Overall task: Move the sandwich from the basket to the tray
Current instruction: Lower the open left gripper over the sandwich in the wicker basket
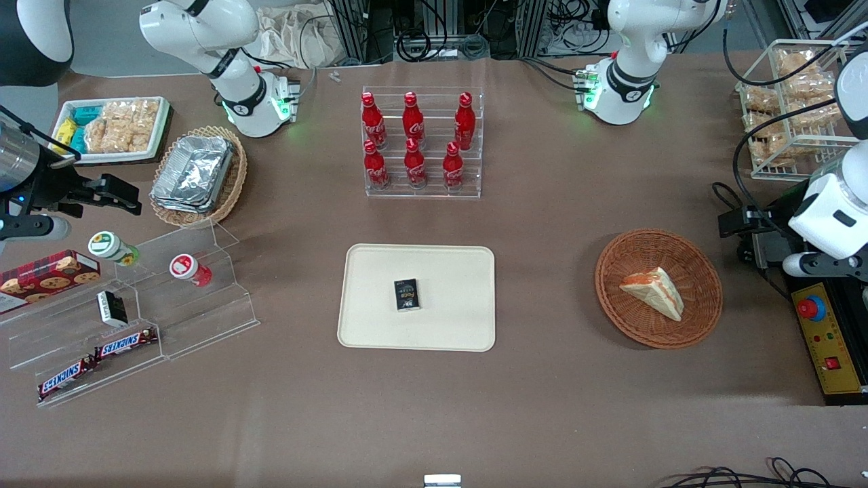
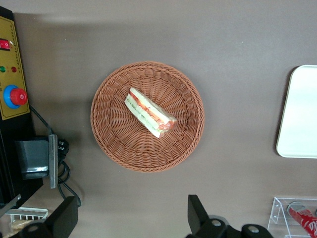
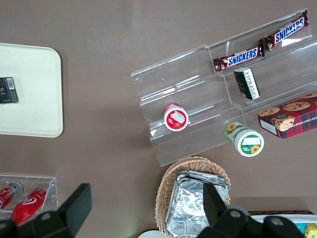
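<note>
While the sandwich [image 1: 654,293] lies inside the basket [image 1: 705,285], nothing grips it. It rests near the middle of the woven bowl, with wicker showing all round it. In the wrist view its layered edge faces up, red and green between pale bread.

Gripper [image 2: 131,201]: hangs high above the table over the working arm's end, looking down on the basket. Jaws released, the two dark fingers [image 2: 193,210] spread wide with bare tablecloth between them. They touch neither basket nor sandwich.

Clock bearings below are read on the front view.

Basket: round, reddish-brown, at 3 o'clock from the tray [image 1: 380,318] and well apart from it, brown cloth between.

Tray: cream, flat, rounded corners, mid-table. A small black packet [image 1: 407,295] lies on it near centre; the rest of its surface is bare.

At 12 o'clock from the tray: a clear rack [image 1: 422,186] of six red cola bottles, in two tiers.

At 9 o'clock from the tray: a clear stepped shelf [image 1: 203,318] with two Snickers bars [image 1: 125,342], two small capped pots and a cookie box.

At 10 o'clock from the tray: a paler oval wicker basket [image 1: 234,183] holding foil containers; a white tray of packaged snacks [image 1: 112,125] is farther off at about the same bearing.

At 4 o'clock from the round basket: a yellow control box [image 1: 831,346] with a red button, at the table's edge.
</note>
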You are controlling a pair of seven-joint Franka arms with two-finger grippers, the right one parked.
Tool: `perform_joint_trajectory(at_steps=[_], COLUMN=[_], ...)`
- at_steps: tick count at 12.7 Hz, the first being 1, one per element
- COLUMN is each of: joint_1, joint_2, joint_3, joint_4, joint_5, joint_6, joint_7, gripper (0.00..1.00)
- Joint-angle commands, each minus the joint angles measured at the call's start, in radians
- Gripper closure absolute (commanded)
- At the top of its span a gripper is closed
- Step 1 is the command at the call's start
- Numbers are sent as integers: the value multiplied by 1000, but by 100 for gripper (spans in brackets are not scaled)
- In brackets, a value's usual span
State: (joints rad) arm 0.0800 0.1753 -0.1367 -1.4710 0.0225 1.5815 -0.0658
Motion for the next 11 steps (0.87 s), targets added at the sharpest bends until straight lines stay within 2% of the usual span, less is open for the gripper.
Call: perform_joint_trajectory(at_steps=[1, 4, 6, 7, 8, 11], joint_1=[-9, -14, -14, -14, -11, -19], joint_2=[19, 48, 59, 76, 85, 70], joint_3=[-1, -1, 0, 2, 2, 0], joint_4=[37, 37, 20, 0, -38, -240], joint_5=[14, 16, 5, 2, -2, 14], joint_6=[-14, -14, 15, 40, 93, 372], joint_7=[-37, -95, -204, -339, -485, -679], gripper=[0, 0, 0, 0, 0, 0])
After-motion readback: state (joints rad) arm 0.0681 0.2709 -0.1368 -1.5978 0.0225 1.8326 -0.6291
